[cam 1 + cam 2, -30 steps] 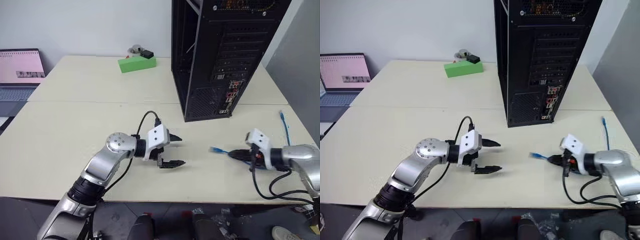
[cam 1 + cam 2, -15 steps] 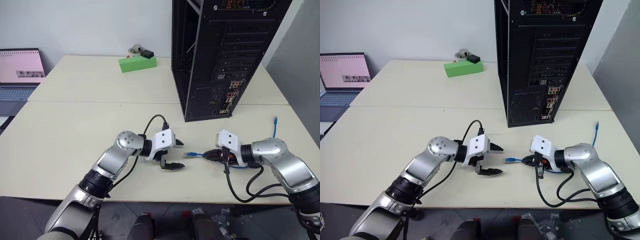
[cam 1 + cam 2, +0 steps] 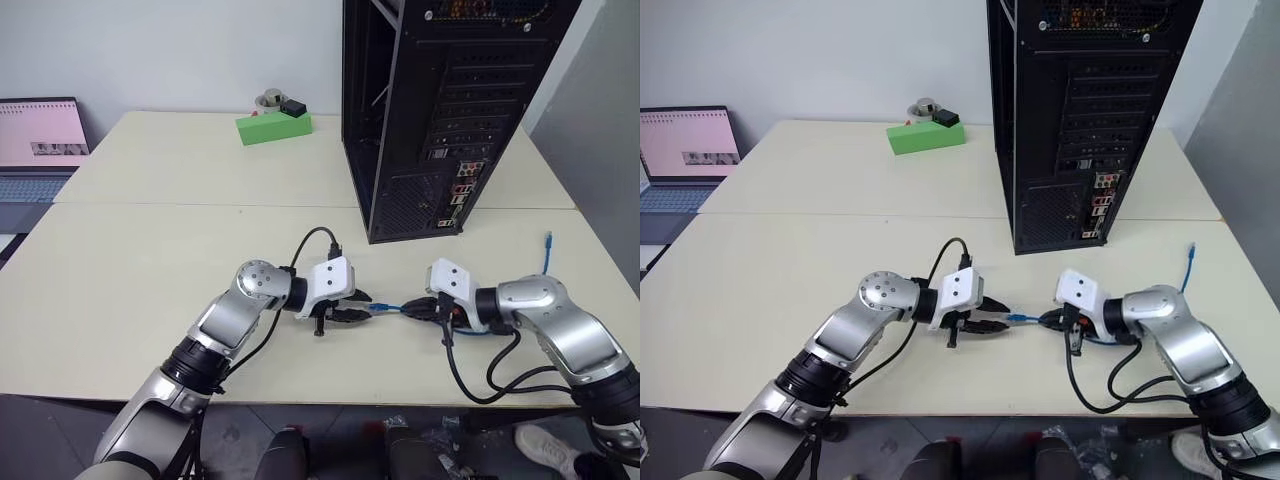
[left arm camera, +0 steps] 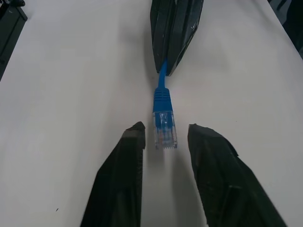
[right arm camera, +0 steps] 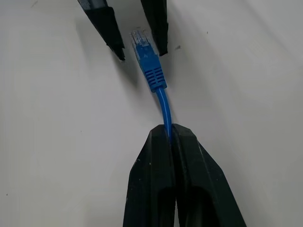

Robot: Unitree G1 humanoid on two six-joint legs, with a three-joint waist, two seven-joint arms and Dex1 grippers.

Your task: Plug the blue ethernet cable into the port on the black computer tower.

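The blue ethernet cable (image 3: pixel 388 307) hangs just above the tabletop (image 3: pixel 150 250) near its front edge, its clear plug (image 4: pixel 164 131) level. Its other end (image 3: pixel 547 240) lies by the right edge. The black computer tower (image 3: pixel 440 110) stands upright toward the back, its port (image 3: pixel 452 200) low on the rear panel.

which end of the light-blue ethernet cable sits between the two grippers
The end with the clear plastic plug on the blue ethernet cable, held by the right gripper and poking between the left gripper's fingers. The other end lies loose near the table's right edge.

Office/lab: laptop (image 3: pixel 38 145), PC tower (image 3: pixel 440 110), desks (image 3: pixel 150 250).
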